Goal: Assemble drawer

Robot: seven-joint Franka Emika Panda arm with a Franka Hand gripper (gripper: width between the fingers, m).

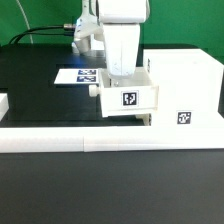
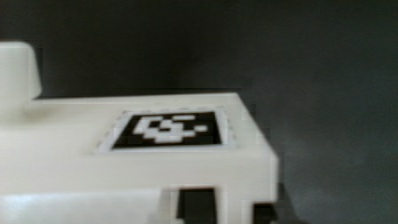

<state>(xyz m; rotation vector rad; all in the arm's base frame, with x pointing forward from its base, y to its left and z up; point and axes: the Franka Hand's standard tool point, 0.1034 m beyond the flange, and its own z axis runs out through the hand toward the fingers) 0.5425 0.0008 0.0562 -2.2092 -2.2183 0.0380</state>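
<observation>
The white hollow shell [image 1: 185, 85] stands on the exterior view's right, with a square tag on its front. A small white tray [image 1: 128, 97] with a tag and a side knob [image 1: 93, 88] lies against the shell's open side. My gripper [image 1: 120, 78] reaches down onto the tray from above. In the wrist view the tray's tagged face [image 2: 169, 131] fills the lower left of the frame. The two dark fingertips [image 2: 217, 205] sit close together at its edge, around a thin white wall; my gripper [image 2: 242, 208] is shut on it. A second tray is out of view.
The marker board [image 1: 78, 74] lies on the black table behind the tray. A long low white border rail [image 1: 100, 140] runs along the front. Another white rail piece [image 1: 4, 104] sits at the exterior view's left edge.
</observation>
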